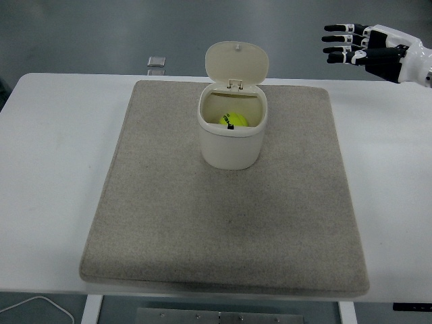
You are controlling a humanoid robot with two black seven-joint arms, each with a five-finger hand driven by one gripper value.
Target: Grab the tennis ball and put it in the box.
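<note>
- At the bottom left corner, a white cable (37, 307) curls below the near edge of the white surface (47, 169).
- Nearest on the surface lies a large beige mat (223, 229), its front edge close to the surface's near edge and its bare front half carrying nothing.
- Farther back, on the mat's rear half, a cream box (231, 138) stands upright with its hinged lid (236, 62) raised and tilted back.
- Inside the box sits the yellow-green tennis ball (233, 120), visible through the open top, low against the far wall.
- Beyond the mat's far left corner, a small grey square object (156, 61) rests at the surface's back edge.
- High at the upper right, the right robot hand (361, 51) hangs in the air well apart from the box, its black-and-white fingers (337, 39) stretched out, apart and empty, pointing left.
</note>
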